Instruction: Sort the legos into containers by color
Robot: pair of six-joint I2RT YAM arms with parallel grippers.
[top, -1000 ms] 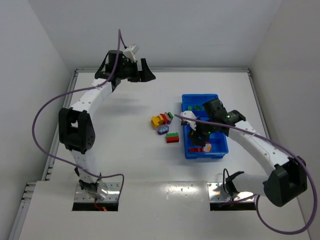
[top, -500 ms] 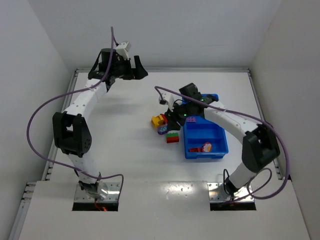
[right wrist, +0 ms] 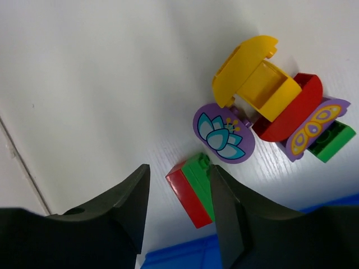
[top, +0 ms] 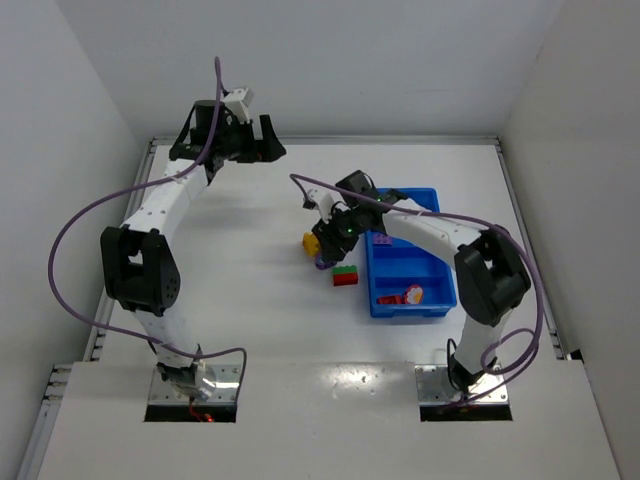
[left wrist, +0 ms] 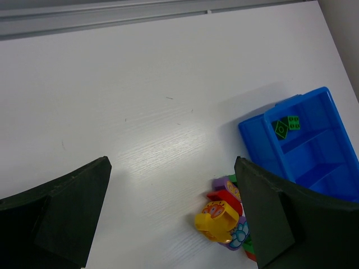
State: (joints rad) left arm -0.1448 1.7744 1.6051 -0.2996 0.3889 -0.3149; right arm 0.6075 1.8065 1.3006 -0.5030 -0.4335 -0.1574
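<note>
Legos [right wrist: 263, 112] cluster beside the blue tray [top: 410, 262]; green, red, perhaps purple ones lie inside.

White arm links [top: 165, 205], bulky black joint housings [top: 135, 270]. Purple cables [top: 65, 235] looped off both arms. Matte black wedge fingers [left wrist: 61, 213] on left gripper [left wrist: 171, 168] and right gripper [right wrist: 179, 171]. Silver base plates [top: 195, 385].

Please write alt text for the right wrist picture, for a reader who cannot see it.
The right gripper, jaws apart and empty, hangs over a red-and-green lego on the table. Beyond it cluster a yellow lego, a red lego, a green lego, a purple flower lego and a purple butterfly lego.
</note>
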